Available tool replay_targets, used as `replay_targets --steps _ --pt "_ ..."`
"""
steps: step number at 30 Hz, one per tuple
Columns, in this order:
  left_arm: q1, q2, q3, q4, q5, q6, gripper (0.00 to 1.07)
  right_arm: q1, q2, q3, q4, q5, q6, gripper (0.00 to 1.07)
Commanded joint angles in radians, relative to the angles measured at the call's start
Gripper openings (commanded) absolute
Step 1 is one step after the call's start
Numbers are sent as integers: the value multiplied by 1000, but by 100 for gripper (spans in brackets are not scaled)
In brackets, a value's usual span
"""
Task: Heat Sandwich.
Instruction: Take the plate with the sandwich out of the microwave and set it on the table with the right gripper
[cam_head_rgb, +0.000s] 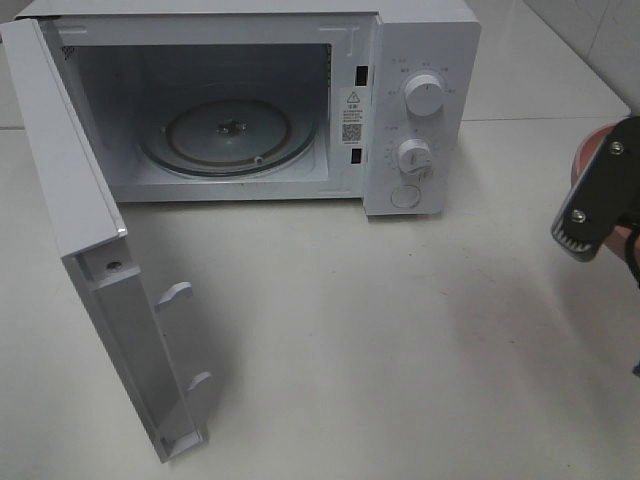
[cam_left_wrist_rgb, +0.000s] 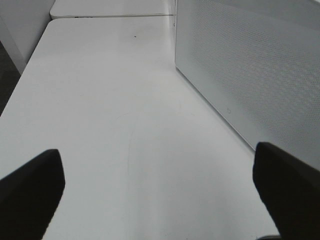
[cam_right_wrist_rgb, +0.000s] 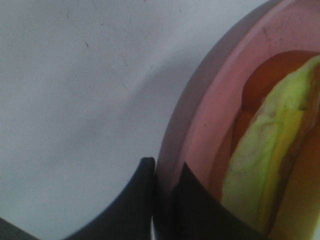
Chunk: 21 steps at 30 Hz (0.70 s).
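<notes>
Bench (cam_head_rgb: 350, 330) carries the microwave (cam_head_rgb: 420, 100), door (cam_head_rgb: 90, 260) swung wide, turntable (cam_head_rgb: 228, 135) bare. Our right claw (cam_right_wrist_rgb: 165, 172) pinches the pink plate (cam_right_wrist_rgb: 210, 110) rim at the bench's right edge; the sandwich (cam_right_wrist_rgb: 265, 165) rides on it. Left claw (cam_left_wrist_rgb: 160, 185) gapes empty beside the door. We'd keep the plate level and enter the cavity squarely.

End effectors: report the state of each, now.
Left end effector: open, holding nothing.
Right end effector: shut on the pink plate rim; sandwich on it.
</notes>
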Motion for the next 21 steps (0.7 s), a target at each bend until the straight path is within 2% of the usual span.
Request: replay_targets --steps 1,5,9,21 --pt "-8 -26 3 -3 -7 -3 97 3 42 -33 -44 -3 59 1" --pt "-8 -26 3 -3 -7 -3 97 3 90 -63 -54 0 118 1" --pt "-8 -26 3 -3 -7 -3 97 2 178 -130 -65 37 271 2" --pt "-8 -26 3 -3 -7 -3 97 0 327 -267 -71 172 319 3"
